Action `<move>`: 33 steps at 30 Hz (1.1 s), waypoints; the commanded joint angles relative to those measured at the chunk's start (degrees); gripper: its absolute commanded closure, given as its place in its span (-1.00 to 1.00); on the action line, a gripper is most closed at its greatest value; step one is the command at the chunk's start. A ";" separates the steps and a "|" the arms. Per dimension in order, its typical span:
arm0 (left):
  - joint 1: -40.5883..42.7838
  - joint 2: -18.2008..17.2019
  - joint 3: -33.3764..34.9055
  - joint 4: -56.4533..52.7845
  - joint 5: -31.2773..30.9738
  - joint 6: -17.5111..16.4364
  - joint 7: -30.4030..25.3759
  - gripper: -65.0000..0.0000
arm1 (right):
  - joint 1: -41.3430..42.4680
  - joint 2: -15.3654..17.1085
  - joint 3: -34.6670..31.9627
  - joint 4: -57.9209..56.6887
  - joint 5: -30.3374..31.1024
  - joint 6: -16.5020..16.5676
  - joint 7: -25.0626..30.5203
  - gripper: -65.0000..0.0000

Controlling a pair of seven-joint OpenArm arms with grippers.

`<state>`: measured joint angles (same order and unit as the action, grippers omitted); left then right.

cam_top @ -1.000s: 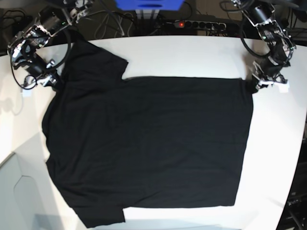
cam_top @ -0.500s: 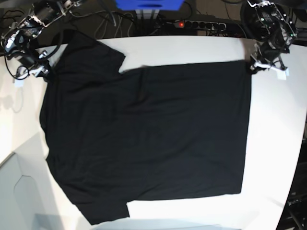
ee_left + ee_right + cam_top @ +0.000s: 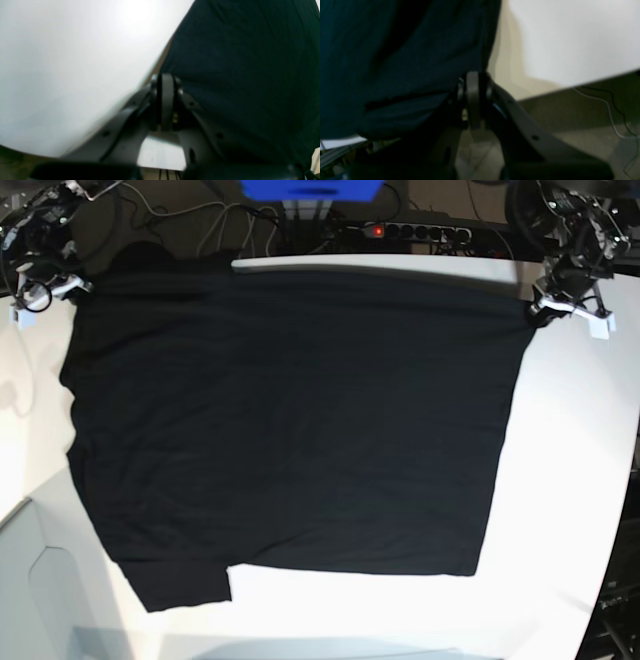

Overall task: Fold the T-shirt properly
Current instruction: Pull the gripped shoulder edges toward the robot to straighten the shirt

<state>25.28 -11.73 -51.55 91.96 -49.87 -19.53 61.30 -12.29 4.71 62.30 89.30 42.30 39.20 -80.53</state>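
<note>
Right now the T-shirt [image 3: 290, 420] is spread wide across the white table [image 3: 570, 510], plain black side up, with no print showing. Its top edge runs nearly straight along the far side of the table, pulled taut between my two grippers, while the rest of the cloth lies flat and mostly smooth, with only faint ripples. One short sleeve sticks out at the near corner on the base view's left, and the straight hem runs down the base view's right. My left gripper [image 3: 545, 307] is clamped shut on the far corner of the shirt at that view's right; from my left wrist camera the pads [image 3: 167, 100] are pressed together with black cloth [image 3: 245, 70] beside them and bare table [image 3: 70, 62] to the other side. My right gripper [image 3: 62, 283] is closed on the opposite far corner, and from my right wrist camera the cloth [image 3: 400, 62] bunches in soft folds against the closed pads [image 3: 473, 97] at the table edge [image 3: 570, 50]. Behind the table lie a power strip [image 3: 415, 229], tangled cables [image 3: 225, 225] and a blue box [image 3: 310, 190].
</note>
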 commanded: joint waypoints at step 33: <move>4.13 4.03 -3.35 9.71 -0.20 -6.80 -0.15 1.00 | -1.46 -1.85 1.56 15.80 0.47 0.80 0.53 1.00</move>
<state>29.36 -7.27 -54.76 100.77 -49.01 -26.13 61.82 -13.82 1.98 63.66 104.01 41.91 39.22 -80.86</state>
